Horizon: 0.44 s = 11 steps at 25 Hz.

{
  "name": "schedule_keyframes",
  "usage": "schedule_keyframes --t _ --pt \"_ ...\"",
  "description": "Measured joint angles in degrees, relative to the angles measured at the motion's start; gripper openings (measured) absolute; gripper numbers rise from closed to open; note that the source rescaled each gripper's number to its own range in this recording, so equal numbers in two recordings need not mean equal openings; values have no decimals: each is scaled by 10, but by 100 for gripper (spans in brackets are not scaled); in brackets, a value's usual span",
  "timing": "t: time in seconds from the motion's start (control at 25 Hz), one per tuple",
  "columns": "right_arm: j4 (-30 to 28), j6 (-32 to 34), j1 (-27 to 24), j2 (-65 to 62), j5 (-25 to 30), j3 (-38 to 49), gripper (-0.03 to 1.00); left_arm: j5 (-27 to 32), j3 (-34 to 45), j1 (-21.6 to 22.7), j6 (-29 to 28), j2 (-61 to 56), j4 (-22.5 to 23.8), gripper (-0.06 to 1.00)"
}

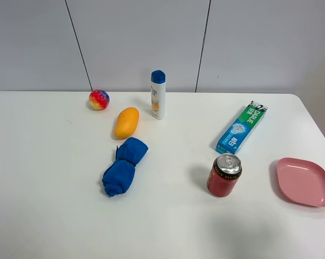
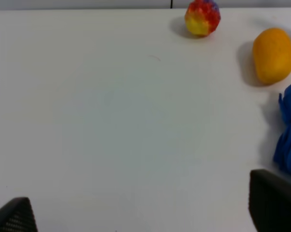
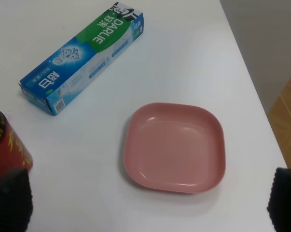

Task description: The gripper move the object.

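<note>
The object is a small round ball, red and yellow with a bluish patch, at the far left of the white table (image 1: 54, 178). It also shows in the left wrist view (image 2: 202, 17). Neither arm shows in the exterior high view. The left gripper (image 2: 143, 215) is open and empty above bare table, well short of the ball; only its dark fingertips (image 2: 273, 200) show. The right gripper (image 3: 147, 203) is open and empty above a pink plate (image 3: 175, 147).
An orange mango (image 1: 126, 122) and a blue rolled cloth (image 1: 124, 166) lie near the ball. A white bottle with a blue cap (image 1: 158, 95) stands behind them. A toothpaste box (image 1: 241, 127), a red can (image 1: 224, 175) and the pink plate (image 1: 304, 181) are on the right.
</note>
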Motion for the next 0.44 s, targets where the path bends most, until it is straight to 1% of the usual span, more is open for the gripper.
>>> schedule_keyframes --t 0.44 --pt "0 0 0 0 0 0 100 -3 0 0 0 0 0 65"
